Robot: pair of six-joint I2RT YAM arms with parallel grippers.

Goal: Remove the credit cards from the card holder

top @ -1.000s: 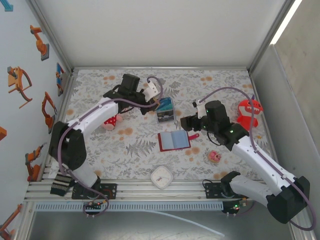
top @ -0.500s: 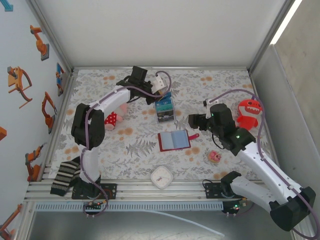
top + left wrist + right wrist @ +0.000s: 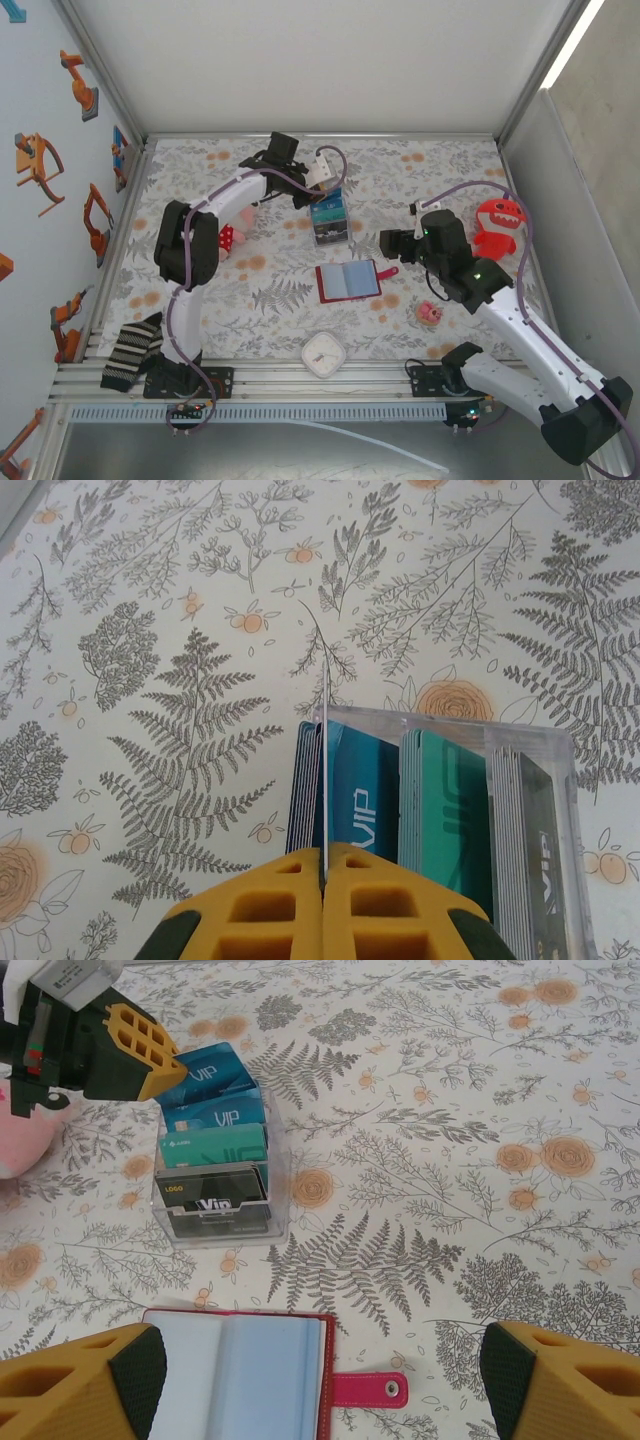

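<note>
The left arm has swung its elbow up and inward, carrying the left end effector [image 3: 322, 190] and its pinched credit card [image 3: 325, 740] rightward over the clear box [image 3: 329, 222] and uncovering a striped sock [image 3: 130, 352], while the right end effector [image 3: 388, 241] has backed off rightward.

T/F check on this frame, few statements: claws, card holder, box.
1. The card holder lies open on the table. True.
2. The left claw is open. False: it is shut, pinching a credit card at the clear box.
3. The right claw grips the card holder. False: it is open and holds nothing.
4. Cards marked VIP stand in the clear box. True.
5. The red snap tab is fastened shut. False: it lies loose on the table, beside the open holder.
</note>
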